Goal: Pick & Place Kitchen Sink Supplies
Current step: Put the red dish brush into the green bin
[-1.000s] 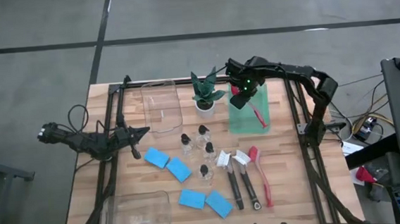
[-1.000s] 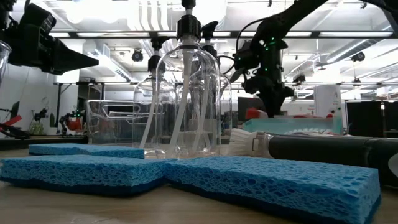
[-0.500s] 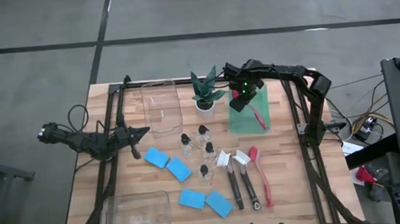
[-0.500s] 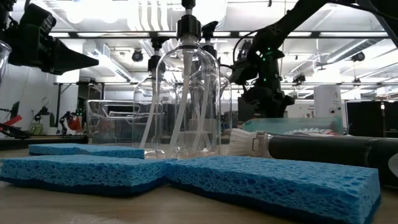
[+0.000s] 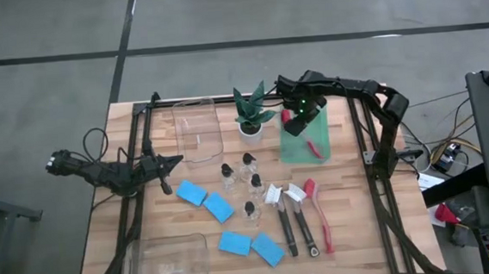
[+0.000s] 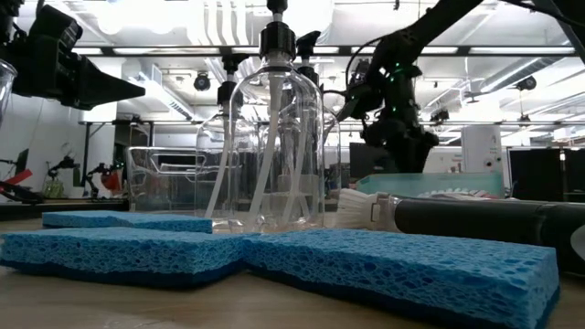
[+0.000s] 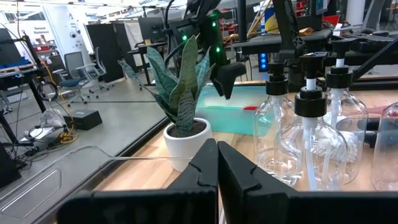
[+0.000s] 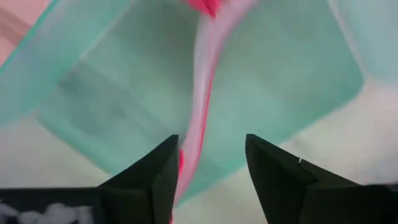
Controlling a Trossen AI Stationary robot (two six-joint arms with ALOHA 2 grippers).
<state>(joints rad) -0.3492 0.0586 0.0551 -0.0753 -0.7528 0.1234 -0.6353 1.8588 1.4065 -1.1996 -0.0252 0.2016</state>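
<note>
Low view: wood table (image 6: 110,315), lab w/ ceiling lights behind.

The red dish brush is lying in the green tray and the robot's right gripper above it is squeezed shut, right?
Not quite. The red dish brush does lie in the green see-through tray, but the right gripper above it is open. The right wrist view shows its two dark fingers apart, with the brush handle between them.
</note>
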